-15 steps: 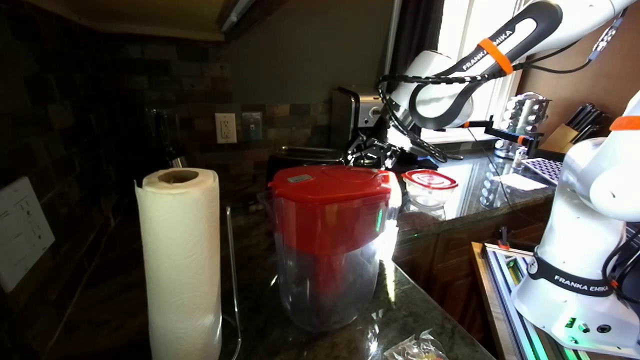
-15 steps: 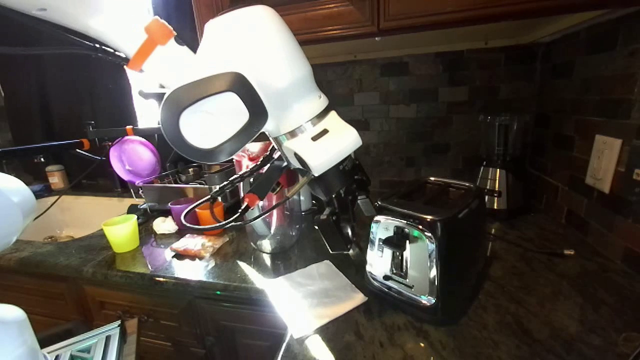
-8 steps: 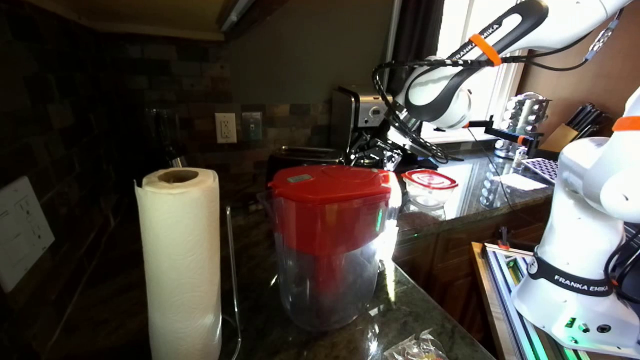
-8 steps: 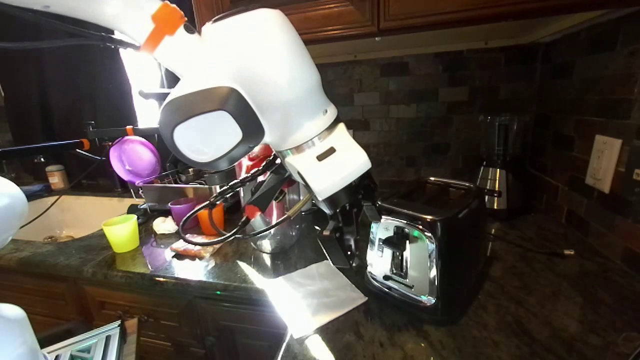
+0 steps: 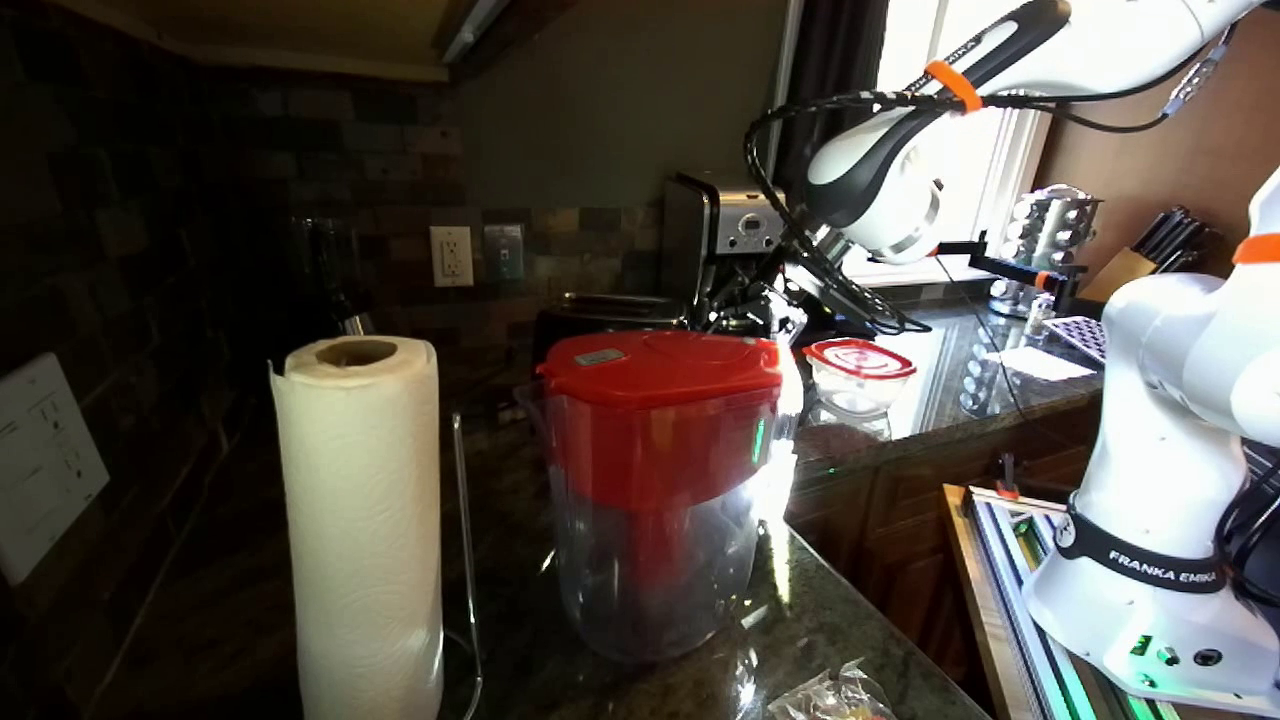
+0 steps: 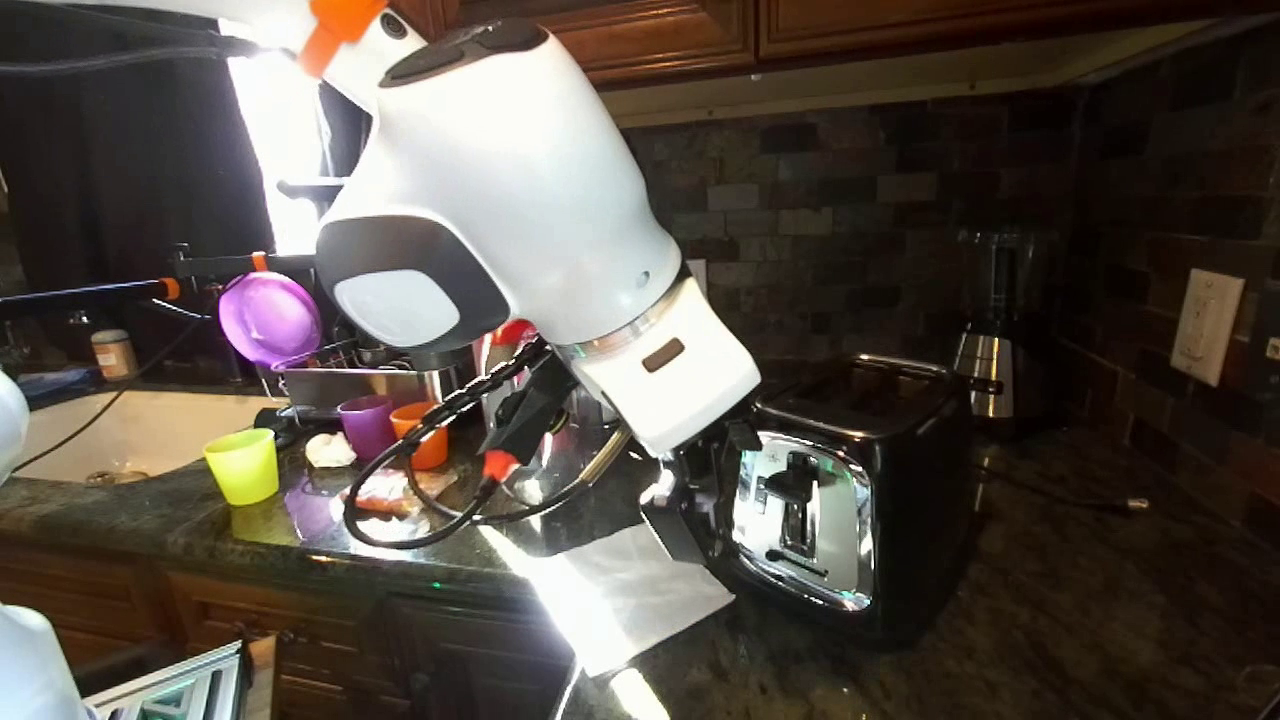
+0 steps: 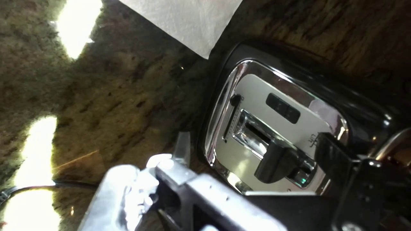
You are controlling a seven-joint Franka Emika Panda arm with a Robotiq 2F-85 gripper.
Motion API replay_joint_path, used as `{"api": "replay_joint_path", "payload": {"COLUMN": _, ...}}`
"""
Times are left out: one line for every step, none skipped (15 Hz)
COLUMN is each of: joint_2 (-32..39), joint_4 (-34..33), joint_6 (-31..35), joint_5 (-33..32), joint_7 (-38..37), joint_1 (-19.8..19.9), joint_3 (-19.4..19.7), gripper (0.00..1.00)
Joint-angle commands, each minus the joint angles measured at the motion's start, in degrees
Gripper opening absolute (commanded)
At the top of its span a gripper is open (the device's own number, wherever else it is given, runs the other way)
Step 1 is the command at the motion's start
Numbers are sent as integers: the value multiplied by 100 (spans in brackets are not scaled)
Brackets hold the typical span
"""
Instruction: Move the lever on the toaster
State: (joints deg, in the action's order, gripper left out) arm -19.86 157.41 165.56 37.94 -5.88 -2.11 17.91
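Standing on the dark mottled stone counter [image 6: 1050, 610], one boxy, glossy black toaster [image 6: 860, 490] presents its chrome-framed end panel [image 7: 236, 157], the blocky black lever [image 7: 276, 163] high in its slot [image 7: 255, 132]. One black-and-silver two-fingered gripper [image 7: 255, 144] hangs before it, jaws wide apart and empty, one finger [image 7: 332, 152] near the panel's Lift marking [image 7: 312, 139], the other off its lower edge, presumably so the upper finger can press the lever down.
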Motion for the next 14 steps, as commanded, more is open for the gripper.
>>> {"api": "replay_joint_path", "payload": {"joint_2": -47, "joint_4": 0, "joint_6": -70, "joint_5": 622, "joint_7": 649, "joint_1": -182, "joint_3": 292, "gripper": 100}}
{"api": "replay_joint_path", "payload": {"joint_2": -41, "joint_4": 0, "joint_6": -82, "joint_5": 724, "joint_7": 751, "joint_1": -176, "joint_3": 326, "gripper": 100}}
{"api": "replay_joint_path", "payload": {"joint_2": -42, "joint_4": 0, "joint_6": -126, "joint_5": 845, "joint_7": 865, "joint_1": -185, "joint_3": 381, "gripper": 100}}
{"api": "replay_joint_path", "payload": {"joint_2": -65, "joint_4": 0, "joint_6": -185, "joint_5": 972, "joint_7": 1008, "joint_1": -212, "joint_3": 451, "gripper": 100}}
{"api": "replay_joint_path", "payload": {"joint_2": -65, "joint_4": 0, "joint_6": -226, "joint_5": 1089, "joint_7": 1118, "joint_1": -222, "joint_3": 504, "gripper": 100}}
{"api": "replay_joint_path", "payload": {"joint_2": -62, "joint_4": 0, "joint_6": -275, "joint_5": 1166, "joint_7": 1210, "joint_1": -214, "joint_3": 542, "gripper": 100}}
{"api": "replay_joint_path", "payload": {"joint_2": -53, "joint_4": 0, "joint_6": -312, "joint_5": 1256, "joint_7": 1291, "joint_1": -216, "joint_3": 586, "gripper": 100}}
{"api": "replay_joint_path", "payload": {"joint_2": -57, "joint_4": 0, "joint_6": -366, "joint_5": 1335, "joint_7": 1350, "joint_1": -208, "joint_3": 628, "gripper": 100}}
{"api": "replay_joint_path", "payload": {"joint_2": -76, "joint_4": 1, "joint_6": -501, "joint_5": 1388, "joint_7": 1429, "joint_1": -211, "joint_3": 688, "gripper": 100}}
{"api": "replay_joint_path", "payload": {"joint_2": -60, "joint_4": 0, "joint_6": -550, "joint_5": 1439, "joint_7": 1462, "joint_1": -203, "joint_3": 712, "gripper": 100}}
{"api": "replay_joint_path", "payload": {"joint_2": -64, "joint_4": 1, "joint_6": -650, "joint_5": 1492, "joint_7": 1511, "joint_1": -201, "joint_3": 755, "gripper": 100}}
{"api": "replay_joint_path", "payload": {"joint_2": -56, "joint_4": 1, "joint_6": -709, "joint_5": 1543, "joint_7": 1482, "joint_1": -194, "joint_3": 783, "gripper": 100}}
{"api": "replay_joint_path", "payload": {"joint_2": -55, "joint_4": 0, "joint_6": -767, "joint_5": 1599, "joint_7": 1494, "joint_1": -192, "joint_3": 811, "gripper": 100}}
{"api": "replay_joint_path", "payload": {"joint_2": -51, "joint_4": 0, "joint_6": -783, "joint_5": 1657, "joint_7": 1487, "joint_1": -195, "joint_3": 831, "gripper": 100}}
